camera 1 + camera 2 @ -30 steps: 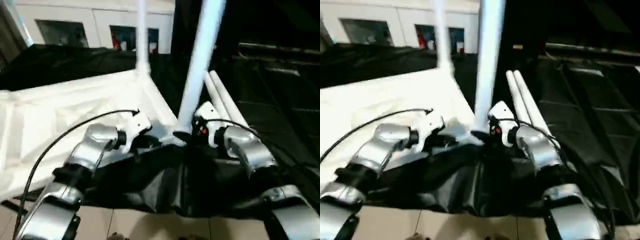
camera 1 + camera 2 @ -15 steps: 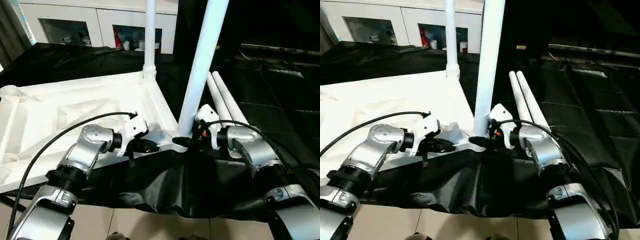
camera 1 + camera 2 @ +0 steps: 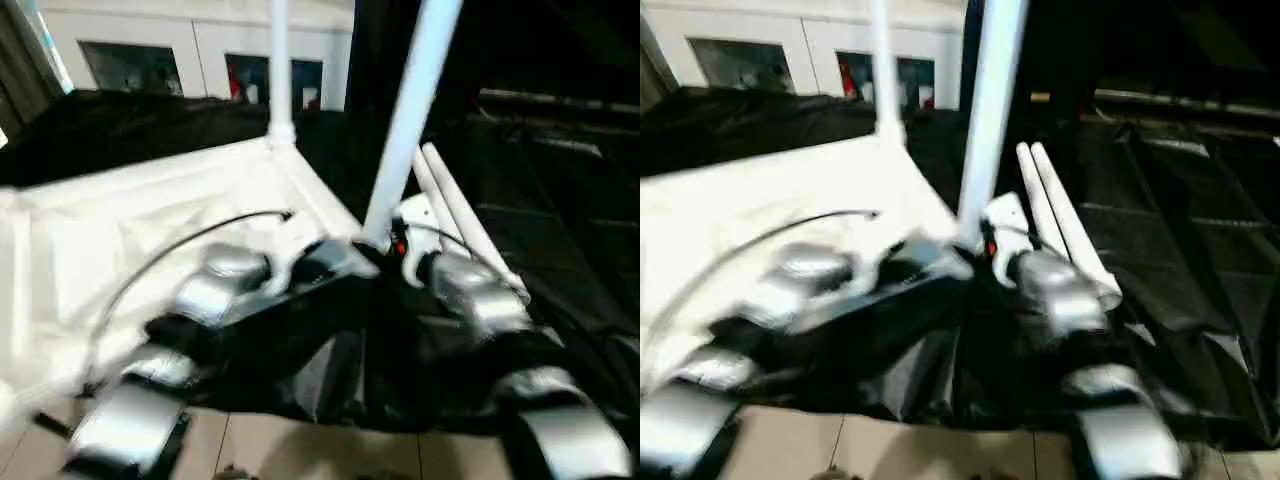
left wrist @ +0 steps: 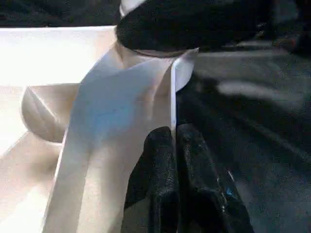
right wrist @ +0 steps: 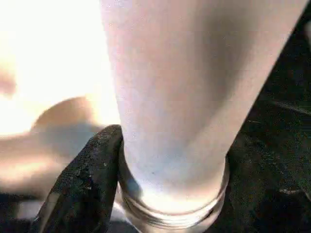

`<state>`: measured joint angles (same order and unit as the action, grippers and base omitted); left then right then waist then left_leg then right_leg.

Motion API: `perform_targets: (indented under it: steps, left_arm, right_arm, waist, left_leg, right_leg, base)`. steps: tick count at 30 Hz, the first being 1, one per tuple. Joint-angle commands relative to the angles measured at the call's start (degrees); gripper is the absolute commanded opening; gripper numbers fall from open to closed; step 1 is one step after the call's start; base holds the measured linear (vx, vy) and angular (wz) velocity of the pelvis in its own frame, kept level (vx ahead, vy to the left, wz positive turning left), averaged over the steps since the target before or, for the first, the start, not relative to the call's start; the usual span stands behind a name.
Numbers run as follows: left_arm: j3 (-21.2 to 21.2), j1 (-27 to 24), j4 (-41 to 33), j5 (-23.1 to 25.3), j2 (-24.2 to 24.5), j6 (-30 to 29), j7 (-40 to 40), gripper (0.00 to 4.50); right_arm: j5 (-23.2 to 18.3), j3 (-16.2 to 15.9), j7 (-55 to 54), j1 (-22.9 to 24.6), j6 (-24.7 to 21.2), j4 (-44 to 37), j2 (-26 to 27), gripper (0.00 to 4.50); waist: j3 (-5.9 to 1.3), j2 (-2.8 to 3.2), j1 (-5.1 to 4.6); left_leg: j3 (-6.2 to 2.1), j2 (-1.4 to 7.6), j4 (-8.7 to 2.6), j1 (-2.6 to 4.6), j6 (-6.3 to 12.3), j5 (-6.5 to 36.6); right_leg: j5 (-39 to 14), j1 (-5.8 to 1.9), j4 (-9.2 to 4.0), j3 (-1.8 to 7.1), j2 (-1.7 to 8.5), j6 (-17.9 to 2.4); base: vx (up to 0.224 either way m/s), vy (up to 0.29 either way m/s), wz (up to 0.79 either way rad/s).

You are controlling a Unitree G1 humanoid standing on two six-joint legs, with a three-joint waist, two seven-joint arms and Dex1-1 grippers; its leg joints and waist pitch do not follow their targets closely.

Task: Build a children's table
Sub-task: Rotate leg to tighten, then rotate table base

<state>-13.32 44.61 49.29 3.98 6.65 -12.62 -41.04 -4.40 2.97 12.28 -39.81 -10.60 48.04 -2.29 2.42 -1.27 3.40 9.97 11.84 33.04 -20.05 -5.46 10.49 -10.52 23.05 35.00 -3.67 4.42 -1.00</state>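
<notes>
The white table top [image 3: 150,210] lies upside down on black cloth. One white leg [image 3: 279,70] stands upright in its far corner socket. A second leg [image 3: 412,110] rises, leaning right, from the near right corner socket [image 5: 170,213]. My right gripper [image 3: 388,243] is shut on this leg's base, with a black finger [image 5: 85,184] pressed against the tube. Just left of that corner, my left gripper [image 4: 174,141] is shut on the thin edge of the top's rim [image 4: 173,92]. Two more legs [image 3: 452,205] lie side by side on the cloth to the right.
Black cloth [image 3: 570,190] covers the work surface and hangs over its near edge above a tiled floor [image 3: 300,455]. White cabinets [image 3: 180,60] stand behind. A black cable [image 3: 180,255] arcs over my left forearm.
My left gripper has slid along the near rim toward the corner socket with the leaning leg. The right gripper stays at the leg's base. The head views have shaken.
</notes>
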Motion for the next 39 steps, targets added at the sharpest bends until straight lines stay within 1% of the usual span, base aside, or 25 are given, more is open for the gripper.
perform_targets:
  steps: [1, 5, 6, 8, 11, 12, 13, 14, 15, 17, 18, 19, 21, 23, 24, 26, 27, 28, 29, 32, 35, 36, 37, 38, 39]
  left_arm:
    - [3.75, 1.81, 2.92, 0.00, -0.41, 1.11, 8.70, 0.00]
    - [3.49, 2.62, 3.45, -0.37, -2.00, 4.60, 7.56, 0.00]
    - [3.21, 2.71, 3.56, -0.32, -2.13, 5.31, 7.08, 0.00]
    - [2.63, 2.59, 4.03, -0.19, -1.97, 7.02, 5.94, 0.00]
    - [1.97, 2.52, 5.02, 0.25, -1.71, 9.67, 5.47, 0.00]
    - [1.57, 2.20, 5.10, 0.48, -1.57, 13.42, 4.87, 0.00]
    - [1.54, 2.13, 5.06, 0.48, -1.57, 13.81, 4.81, 0.00]
    - [1.48, 2.00, 4.99, 0.58, -1.54, 14.79, 4.98, 0.00]
    - [1.47, 1.99, 5.23, 1.16, -1.42, 16.56, 6.58, 0.00]
    - [2.30, 2.56, 6.15, 1.63, -1.45, 18.93, 10.55, 0.00]
    - [3.47, 3.34, 6.62, 1.92, -1.27, 20.16, 14.55, 0.00]
    - [3.86, 3.54, 6.60, 1.94, -1.18, 20.27, 15.65, 0.45]
    - [4.64, 3.84, 6.58, 1.90, -0.98, 20.29, 17.94, 0.54]
    - [5.41, 3.87, 5.92, 1.81, -0.54, 20.86, 19.69, 0.51]
    - [5.92, 3.82, 4.85, 2.82, 0.79, 22.21, 22.89, 0.86]
    - [6.13, 3.64, 3.87, 3.81, 1.98, 22.75, 25.15, 0.95]
    - [7.08, 2.41, 0.55, 4.89, 4.56, 20.84, 27.49, 0.95]
    - [7.52, 1.66, -1.08, 5.24, 5.62, 19.62, 28.22, 1.02]
    - [7.66, 0.88, -2.57, 5.80, 6.65, 18.42, 28.28, 1.32]
    - [8.01, -0.58, -5.26, 6.55, 8.17, 16.41, 28.09, 1.40]
    - [10.43, -10.05, -22.33, 8.57, 15.39, 2.59, 23.77, 1.74]
    - [11.44, -13.17, -28.02, 9.27, 17.48, -1.70, 22.64, 1.80]
    - [11.44, -13.17, -28.02, 9.27, 17.48, -1.70, 22.64, 1.82]
    - [13.05, -16.49, -34.47, 10.28, 19.23, -6.57, 22.22, 1.82]
    - [14.35, -19.89, -40.72, 12.03, 21.24, -10.65, 21.21, 2.04]
  right_arm:
    - [-1.43, 1.20, -4.38, 2.30, -2.49, 5.54, 2.42, 2.70]
    - [-1.06, 1.29, -5.16, 1.15, -0.83, 6.37, 3.88, 2.70]
    - [-1.17, 1.45, -5.09, 1.02, -0.38, 6.39, 4.07, 3.05]
    - [-1.15, 1.67, -4.73, 0.80, 0.29, 6.29, 4.15, 3.40]
    - [-0.93, 1.57, -4.22, 0.47, 1.66, 6.30, 4.05, 3.49]
    - [0.18, 0.52, -3.87, 0.99, 3.53, 4.72, 3.39, 3.49]
    - [0.23, 0.46, -3.80, 1.12, 3.73, 4.41, 3.31, 3.49]
    - [0.24, 0.35, -3.46, 1.55, 4.11, 3.21, 3.02, 3.49]
    - [-0.09, 0.30, -2.58, 2.58, 4.31, 0.35, 2.38, 3.49]
    - [-0.59, 0.48, -2.16, 4.45, 3.89, -4.24, 1.55, 3.49]
    - [-1.16, 0.77, -1.81, 6.69, 2.99, -8.66, 0.95, 3.49]
    - [-1.31, 0.83, -1.67, 7.40, 2.64, -9.92, 0.79, 3.55]
    - [-1.22, 0.77, -1.53, 8.35, 2.26, -11.37, 0.67, 3.55]
    - [-1.05, 0.48, -1.38, 9.38, 1.89, -12.84, 0.68, 3.55]
    - [-0.65, -0.19, -1.14, 10.80, 1.84, -14.60, 0.84, 3.55]
    - [-0.40, -0.76, -0.90, 11.55, 1.66, -15.52, 1.00, 3.55]
    - [-0.04, -1.99, -0.33, 12.61, 0.95, -16.93, 1.59, 3.55]
    - [0.22, -2.60, -0.19, 13.13, 0.58, -17.73, 1.85, 3.55]
    - [0.48, -3.23, 0.05, 13.59, 0.03, -18.65, 1.96, 3.55]
    - [0.69, -4.06, 0.41, 14.10, -0.70, -19.79, 2.08, 3.55]
    - [0.68, -6.38, 2.88, 14.92, -3.21, -21.95, 2.09, 3.55]
    - [0.68, -6.70, 3.40, 14.92, -3.50, -21.80, 2.13, 3.55]
    - [0.68, -6.70, 3.40, 14.92, -3.50, -21.80, 2.13, 3.55]
    - [0.75, -6.76, 3.51, 14.69, -3.52, -21.22, 2.18, 3.55]
    - [0.78, -6.75, 3.58, 14.35, -3.56, -20.56, 2.23, 3.55]
  waist:
    - [-3.25, 0.17, -0.16]
    - [-3.24, 0.00, -0.07]
    - [-3.21, 0.11, -0.10]
    - [-3.18, 0.08, -0.06]
    - [-3.27, 0.00, -0.13]
    - [-3.14, -0.53, -0.32]
    - [-3.10, -0.17, -0.16]
    - [-3.20, -0.57, -0.15]
    - [-3.18, -0.99, -0.02]
    - [-3.24, -0.67, 0.20]
    - [-3.30, -1.65, 0.23]
    - [-3.44, -1.33, 0.43]
    - [-3.63, -1.27, 0.25]
    - [-3.48, -1.75, -0.11]
    - [-3.52, -1.52, -0.05]
    - [-3.87, -1.66, -0.20]
    - [-3.87, -1.50, -0.16]
    - [-3.77, -0.84, -0.13]
    - [-3.72, -1.02, -0.21]
    - [-3.49, -0.55, -0.12]
    - [-3.21, -0.47, -0.28]
    - [-2.98, -0.69, -0.68]
    - [-3.16, -0.45, -0.65]
    - [-3.05, -0.86, -0.75]
    - [-2.93, -0.46, -0.71]
  left_leg:
    - [0.15, 0.66, -3.63, 0.22, 0.48, 11.43]
    - [0.09, 0.71, -3.70, 0.00, 1.15, 11.31]
    - [0.14, 0.65, -3.69, 0.05, 1.22, 12.04]
    - [0.11, 0.73, -3.73, 0.16, 1.30, 12.76]
    - [-0.05, 0.72, -3.82, -0.24, 1.34, 12.79]
    - [0.02, 0.72, -3.85, -0.20, 1.42, 12.99]
    - [0.03, 0.74, -3.81, -0.07, 1.63, 13.04]
    - [0.05, 0.79, -3.78, -0.15, 1.71, 12.65]
    - [0.10, 0.79, -3.77, -0.31, 2.18, 11.47]
    - [0.10, 0.97, -3.73, -0.20, 2.66, 10.32]
    - [0.07, 0.98, -3.69, -0.56, 3.08, 9.20]
    - [-0.01, 1.09, -3.61, -0.49, 3.39, 8.05]
    - [-0.16, 1.26, -3.55, -0.53, 3.42, 5.74]
    - [-0.09, 1.10, -3.36, -0.74, 3.99, 3.86]
    - [-0.10, 1.09, -3.27, -0.74, 4.24, 3.62]
    - [-0.02, 0.92, -2.82, -0.80, 5.83, 0.89]
    - [0.06, 0.84, -2.73, -0.70, 6.25, 0.48]
    - [0.03, 0.97, -2.66, -0.70, 6.65, 0.20]
    - [0.11, 1.04, -2.71, -0.73, 6.77, 0.45]
    - [0.14, 1.26, -3.00, -0.23, 5.11, 3.25]
    - [0.01, 1.69, -3.46, -0.16, 2.79, 6.17]
    - [0.25, 1.55, -3.53, -0.09, 1.86, 7.62]
    - [0.08, 1.80, -3.51, -0.08, 1.39, 7.54]
    - [0.17, 1.56, -3.53, -0.26, 1.47, 7.17]
    - [0.11, 1.71, -3.58, -0.15, 1.14, 7.17]
  right_leg:
    - [-15.23, -2.51, -4.91, 2.56, 3.15, -9.44]
    - [-13.16, -2.76, -4.81, 2.43, 3.14, -9.68]
    - [-14.05, -2.72, -5.00, 2.44, 3.16, -9.52]
    - [-15.11, -2.67, -5.08, 2.45, 3.18, -9.31]
    - [-16.22, -2.82, -5.12, 2.38, 3.43, -8.89]
    - [-16.94, -2.79, -5.20, 2.36, 3.23, -8.57]
    - [-17.58, -2.65, -5.35, 2.43, 3.34, -8.36]
    - [-17.12, -2.74, -5.27, 2.46, 3.39, -8.38]
    - [-15.88, -2.86, -5.13, 2.45, 3.29, -8.36]
    - [-13.45, -2.79, -4.81, 2.52, 3.28, -8.33]
    - [-12.16, -3.13, -4.62, 2.40, 3.25, -8.16]
    - [-10.06, -3.17, -4.30, 2.46, 3.37, -8.37]
    - [-5.58, -3.21, -3.70, 2.39, 3.36, -9.58]
    - [-1.30, -3.30, -3.16, 2.32, 3.13, -11.24]
    - [-0.67, -3.36, -3.06, 2.35, 3.20, -11.48]
    - [5.59, -3.54, -2.35, 2.52, 3.10, -12.52]
    - [6.45, -3.38, -2.32, 2.50, 3.03, -12.93]
    - [7.76, -3.30, -2.21, 2.52, 3.08, -13.50]
    - [7.85, -3.33, -2.28, 2.51, 3.06, -13.53]
    - [3.23, -3.10, -2.58, 2.50, 3.06, -13.99]
    - [-0.40, -2.96, -2.62, 2.47, 3.17, -13.27]
    - [-3.13, -2.58, -3.10, 2.57, 2.93, -12.75]
    - [-2.89, -2.78, -2.74, 2.61, 3.22, -12.88]
    - [-3.10, -2.70, -2.93, 2.60, 2.90, -12.61]
    - [-3.29, -2.53, -2.83, 2.62, 3.00, -12.62]
  base:
    - [0.000, 0.000, 0.00]
    - [0.000, 0.000, 0.00]
    - [0.000, 0.000, 0.00]
    - [0.000, 0.000, 0.00]
    - [0.000, 0.000, 0.00]
    - [0.000, 0.000, 0.00]
    - [0.000, 0.000, 0.00]
    - [0.000, 0.000, 0.00]
    - [0.000, 0.000, 0.00]
    - [0.000, 0.000, 0.00]
    - [0.000, 0.000, 0.00]
    - [0.000, 0.000, 0.00]
    - [0.000, 0.000, 0.00]
    - [0.000, 0.000, 0.00]
    - [0.000, 0.000, 0.00]
    - [0.000, 0.000, 0.00]
    - [0.000, 0.000, 0.00]
    - [0.000, 0.000, 0.00]
    - [0.000, 0.000, 0.00]
    - [0.000, 0.000, 0.00]
    - [0.000, 0.000, 0.00]
    - [0.000, 0.000, 0.00]
    - [0.000, 0.000, 0.00]
    - [0.000, 0.000, 0.00]
    - [0.000, 0.000, 0.00]
